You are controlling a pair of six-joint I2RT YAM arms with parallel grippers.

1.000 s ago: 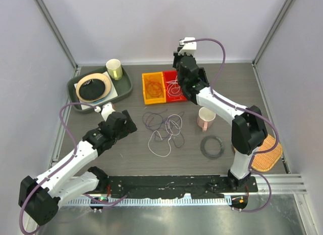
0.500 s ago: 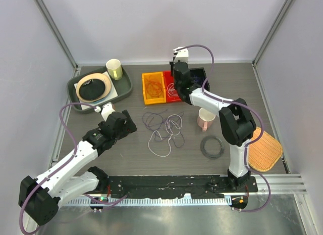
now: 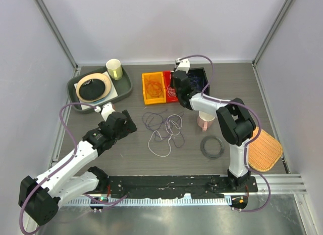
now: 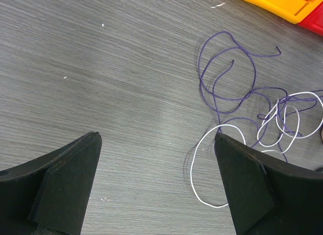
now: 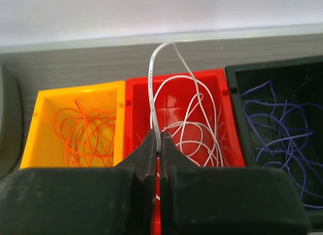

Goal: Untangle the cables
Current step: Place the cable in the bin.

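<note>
Over the red bin [image 5: 137, 108]: right end effector [image 5: 159, 139] pinches a white cable [image 5: 151, 83].
Left end effector [image 4: 155, 139]: open, empty, near purple and white cables [image 3: 174, 125] tangled on the surface [image 3: 146, 167].
Release: lower first, so the loop drops inside.

A dark grey, wood-grained surface [image 3: 126, 161] forms the base of a small enclosure. A plain pale back wall [image 3: 161, 28] rises behind it, flanked by a left wall [image 3: 25, 68] and a right wall [image 3: 303, 93] of the same lilac-white. Slanting metal posts [image 3: 54, 30] mark the back corners. A brushed metal strip [image 3: 202, 217] runs along the near edge. The light is soft and even, the shadows faint
</note>
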